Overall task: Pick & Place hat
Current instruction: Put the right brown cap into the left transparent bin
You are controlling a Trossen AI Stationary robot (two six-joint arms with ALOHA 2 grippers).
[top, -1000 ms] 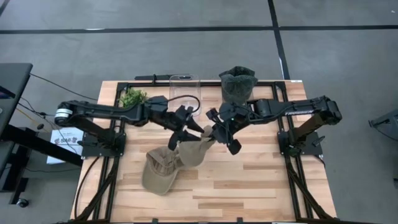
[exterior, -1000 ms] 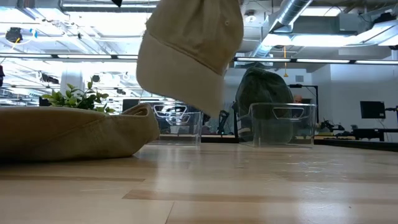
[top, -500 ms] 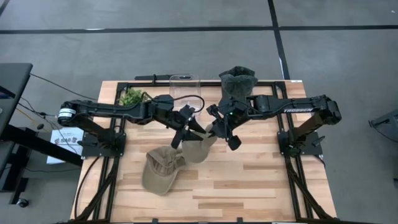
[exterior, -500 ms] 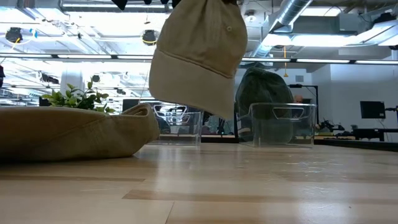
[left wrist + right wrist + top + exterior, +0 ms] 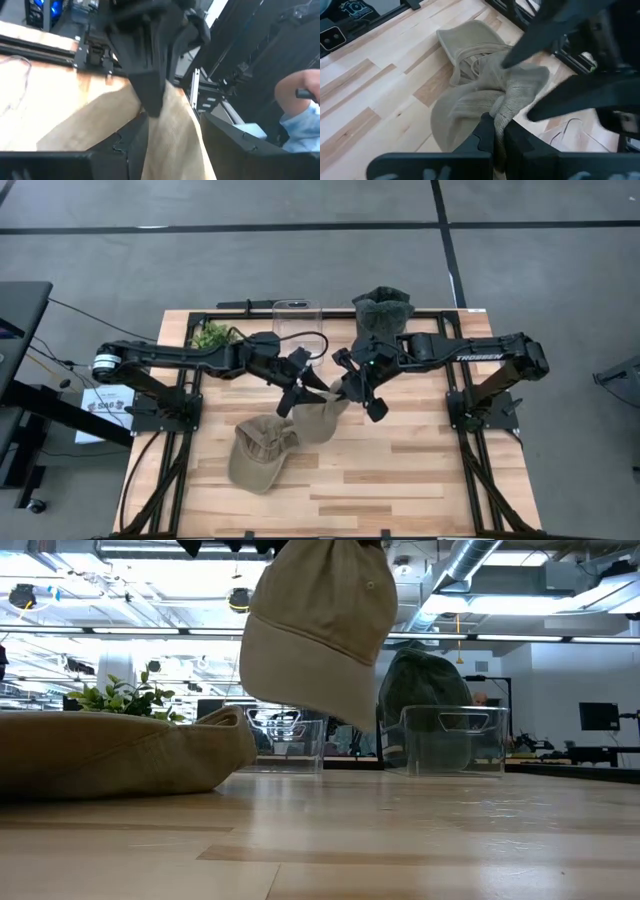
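Hanging off the desk (image 5: 400, 480) at the centre of the high view, the tan hat (image 5: 318, 418) is held from one side only: the left gripper (image 5: 305, 387) is part open around one edge of its fabric and the right gripper (image 5: 345, 390) clamps the other. A second tan hat (image 5: 255, 457) lies flat just below and left of it, and a dark green hat (image 5: 382, 317) fills the bin at upper centre. With two arms at one soft cloth, I judge a bump could drag it out of the one grip, or it could drop onto the second tan hat.
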